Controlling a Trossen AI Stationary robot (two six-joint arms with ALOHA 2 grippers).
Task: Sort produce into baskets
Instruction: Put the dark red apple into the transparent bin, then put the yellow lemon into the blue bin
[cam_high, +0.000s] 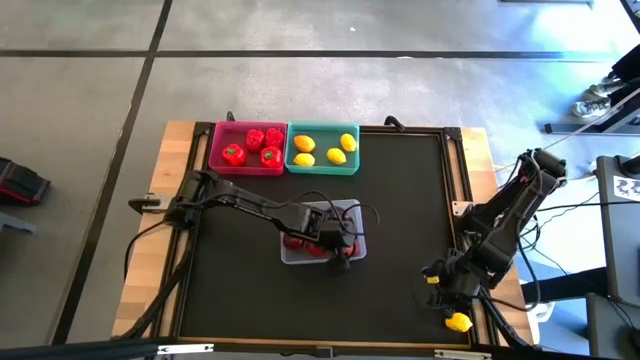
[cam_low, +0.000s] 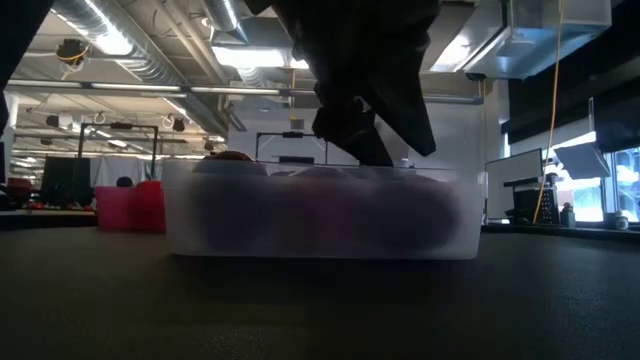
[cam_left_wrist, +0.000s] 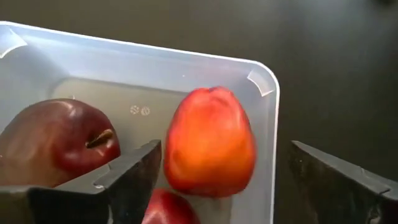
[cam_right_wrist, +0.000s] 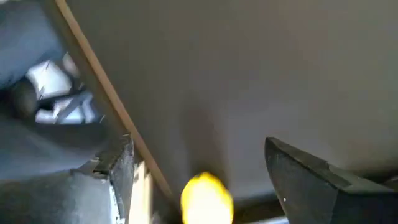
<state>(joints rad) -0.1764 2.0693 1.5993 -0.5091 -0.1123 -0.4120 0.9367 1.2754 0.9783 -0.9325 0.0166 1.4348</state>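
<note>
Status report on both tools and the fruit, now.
Left tool open over clear tray, apple between fingers, ungripped. Right tool open by lemon at table's near right edge. Nothing in the way.

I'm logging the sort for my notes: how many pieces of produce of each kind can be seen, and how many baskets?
Red peppers in the pink basket: 4
Lemons: 5, with 4 in the teal basket and 1 by the table's right edge near the right gripper
Apples visible in the clear basket: 3
Baskets: 3
Total produce seen: 12
</note>
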